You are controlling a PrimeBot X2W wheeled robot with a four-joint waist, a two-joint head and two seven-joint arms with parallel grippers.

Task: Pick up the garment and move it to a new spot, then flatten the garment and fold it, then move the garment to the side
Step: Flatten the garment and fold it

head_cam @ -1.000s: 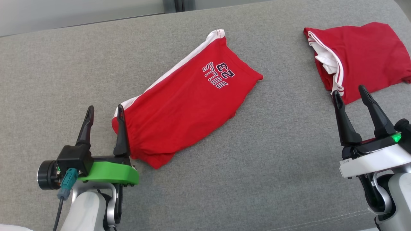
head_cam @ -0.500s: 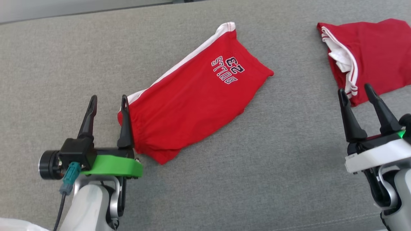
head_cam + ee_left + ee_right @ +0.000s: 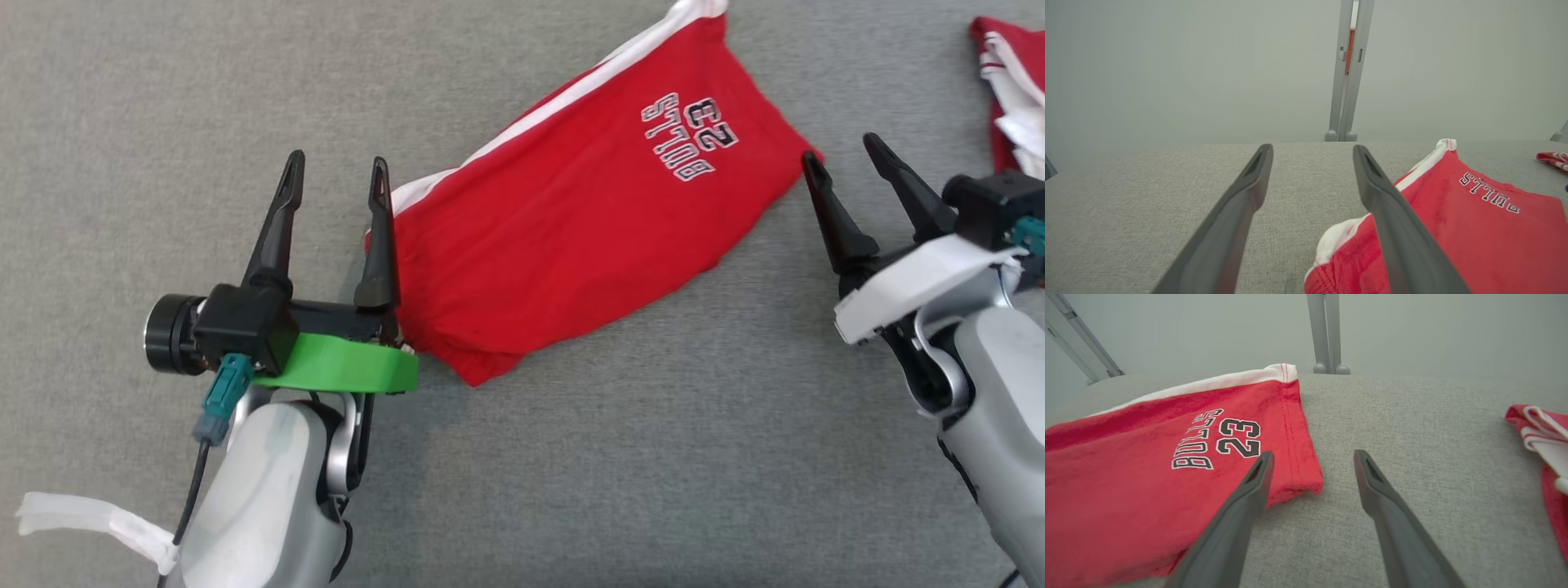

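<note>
Left gripper [image 3: 337, 159], jaws apart, at the waistband end of red shorts [image 3: 571, 229] lying folded mid-surface [image 3: 571, 457]; right gripper [image 3: 839, 147], jaws apart, by the hem corner: recommend pinching both ends through all layers, lifting level, to avoid unfolding.

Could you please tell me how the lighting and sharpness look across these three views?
Head view: even, soft light, no glare, only a faint shadow beside the shorts. Left wrist view: the cushion edge bows from the wide lens. Right wrist view: the print reads crisply, with the same bowing.
</note>
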